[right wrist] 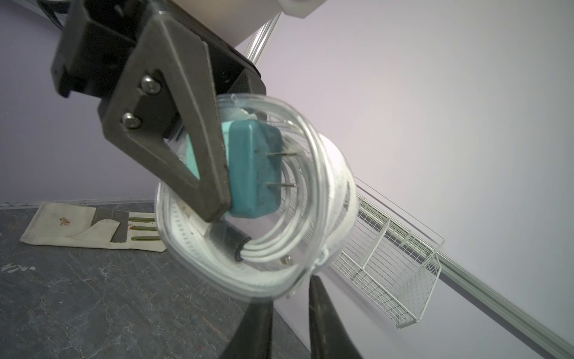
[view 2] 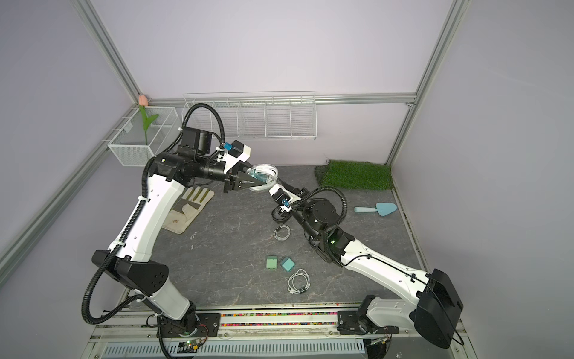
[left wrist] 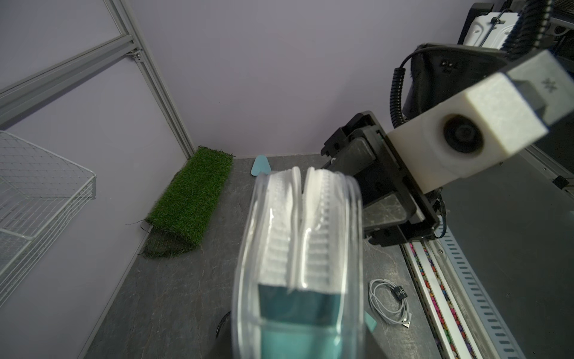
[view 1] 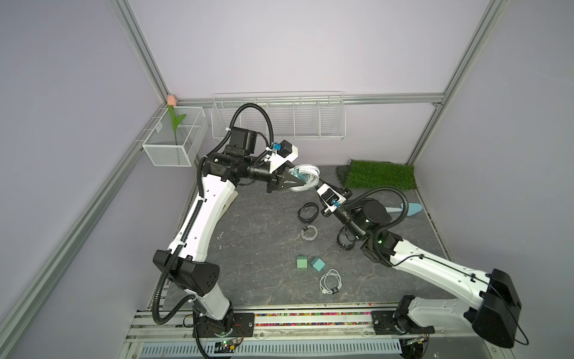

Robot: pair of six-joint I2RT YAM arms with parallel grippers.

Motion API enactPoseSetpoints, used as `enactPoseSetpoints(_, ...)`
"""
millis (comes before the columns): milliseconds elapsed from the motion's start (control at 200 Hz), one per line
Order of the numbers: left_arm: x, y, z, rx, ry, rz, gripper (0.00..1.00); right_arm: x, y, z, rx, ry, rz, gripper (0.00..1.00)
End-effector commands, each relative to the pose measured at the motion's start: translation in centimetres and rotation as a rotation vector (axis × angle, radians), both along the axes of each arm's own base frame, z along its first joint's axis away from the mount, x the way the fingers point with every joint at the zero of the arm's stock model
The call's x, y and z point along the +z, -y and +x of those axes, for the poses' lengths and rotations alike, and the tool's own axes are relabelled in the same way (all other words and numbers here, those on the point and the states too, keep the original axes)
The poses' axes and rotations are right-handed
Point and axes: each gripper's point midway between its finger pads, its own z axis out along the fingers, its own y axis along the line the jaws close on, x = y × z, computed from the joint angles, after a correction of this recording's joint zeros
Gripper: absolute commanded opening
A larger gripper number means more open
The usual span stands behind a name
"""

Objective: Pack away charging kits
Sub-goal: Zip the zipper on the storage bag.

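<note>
Nearest on the worktop (view 1: pixel 248 248) lies a loose white cable (view 1: pixel 330 281). Just past it a green block (view 1: pixel 301 262) and a teal block (view 1: pixel 317 264) sit side by side. A second cable (view 1: pixel 309 232) lies a bit farther. These kits are not packed yet.

Farther back, up off the worktop, the left hand (view 1: pixel 298 182) is clamped on a clear case (right wrist: pixel 310 202). Inside are a charger block (right wrist: pixel 254 174) and a coiled cable (right wrist: pixel 273 251), so one kit is in. The right hand (right wrist: pixel 289 303) is at the case's white zip rim (left wrist: pixel 316 217). Its fingers show a small gap, and I cannot tell if they pinch anything.

The zip looks partly open, so I think the step is zipping the case shut. The next move needs a neat pinch on the tiny zip pull while the left hand holds firm.

The two hands are tip to tip, with little room between them. The grass mat (view 1: pixel 380 174) is far right, and the wire rack (view 1: pixel 279 118) hangs on the far wall.
</note>
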Motion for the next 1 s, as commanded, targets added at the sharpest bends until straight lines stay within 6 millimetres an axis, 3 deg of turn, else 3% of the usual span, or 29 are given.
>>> enactPoseSetpoints(0, 0.0, 0.0, -0.1, -0.014, -0.009, 0.008, 0.00, 2.6, 0.2, -0.2, -0.025, 0.070, 0.042, 0.21)
enactPoseSetpoints(535, -0.7, 0.1, 0.5, -0.003, -0.027, 0.031, 0.00, 3.5, 0.9, 0.1, -0.071, 0.086, 0.060, 0.20)
enactPoseSetpoints(745, -0.5, 0.1, 0.5, -0.006, -0.031, 0.030, 0.00, 3.4, 0.8, 0.0, -0.068, 0.091, 0.048, 0.10)
enactPoseSetpoints(840, -0.8, 0.0, 0.4, -0.008, -0.023, 0.044, 0.00, 3.0, 0.8, 0.2, -0.088, 0.119, 0.003, 0.07)
enactPoseSetpoints(940, -2.2, -0.5, -1.2, -0.077, -0.002, 0.110, 0.00, 2.9, 1.0, 0.5, -0.098, 0.168, -0.093, 0.07)
enactPoseSetpoints(995, -2.9, -0.7, -1.0, -0.075, -0.019, 0.155, 0.00, 2.6, 0.9, 0.6, -0.056, 0.152, -0.170, 0.07)
